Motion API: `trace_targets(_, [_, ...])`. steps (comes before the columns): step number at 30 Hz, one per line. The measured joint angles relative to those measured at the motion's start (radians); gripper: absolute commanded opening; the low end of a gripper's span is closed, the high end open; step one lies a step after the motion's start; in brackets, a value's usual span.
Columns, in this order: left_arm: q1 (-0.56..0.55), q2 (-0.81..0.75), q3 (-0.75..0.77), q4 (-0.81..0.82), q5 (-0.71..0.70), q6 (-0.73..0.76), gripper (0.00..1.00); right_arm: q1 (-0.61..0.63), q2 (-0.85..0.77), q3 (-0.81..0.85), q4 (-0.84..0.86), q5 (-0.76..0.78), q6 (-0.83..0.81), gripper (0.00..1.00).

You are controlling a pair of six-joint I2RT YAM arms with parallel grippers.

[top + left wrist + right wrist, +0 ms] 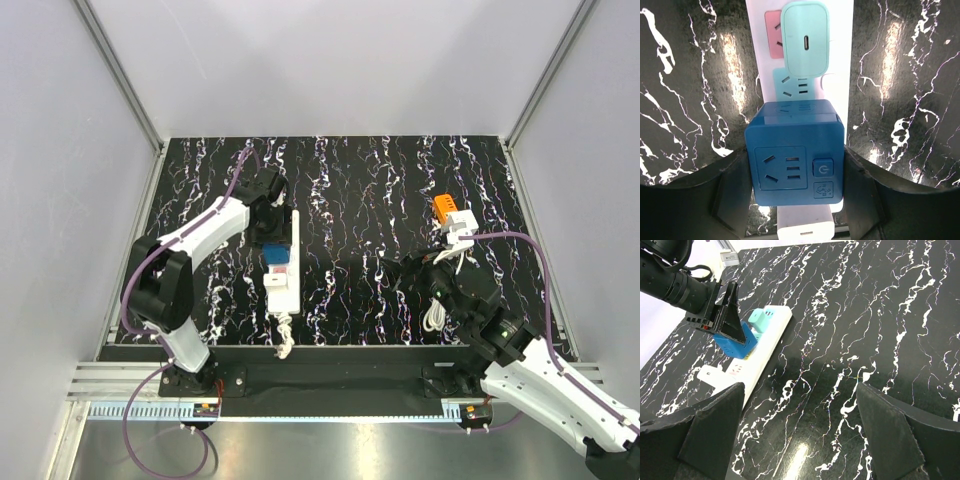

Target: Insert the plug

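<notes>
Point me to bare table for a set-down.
Free: middle of the table, between the power strip and the orange plug, plus the far band. Crowded: left fingers around the blue adapter on the strip; white cable near-right.

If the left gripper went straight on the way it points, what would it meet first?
The left gripper would press the blue adapter it holds into the white power strip; whether any gap remains between them is unclear.

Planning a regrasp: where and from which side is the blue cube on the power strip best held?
Grip the blue cube by its two flat sides, across the power strip, coming from above; the mint charger crowds one end.
</notes>
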Motion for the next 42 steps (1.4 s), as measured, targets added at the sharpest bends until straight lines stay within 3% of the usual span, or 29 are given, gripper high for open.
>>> trace_targets(11, [-0.009, -0.048, -0.088, 0.118, -0.01, -0.016, 0.0, 0.0, 0.009, 0.0, 0.0, 0.0, 0.0, 1.0])
trace_targets(28, [-0.084, -0.172, -0.315, 0.412, -0.191, -0.085, 0.0, 0.0, 0.032, -0.001, 0.0, -0.001, 0.002, 1.0])
trace_targets(42, [-0.183, -0.235, -0.419, 0.509, -0.334, -0.186, 0.0, 0.0, 0.071, -0.001, 0.001, -0.001, 0.001, 1.0])
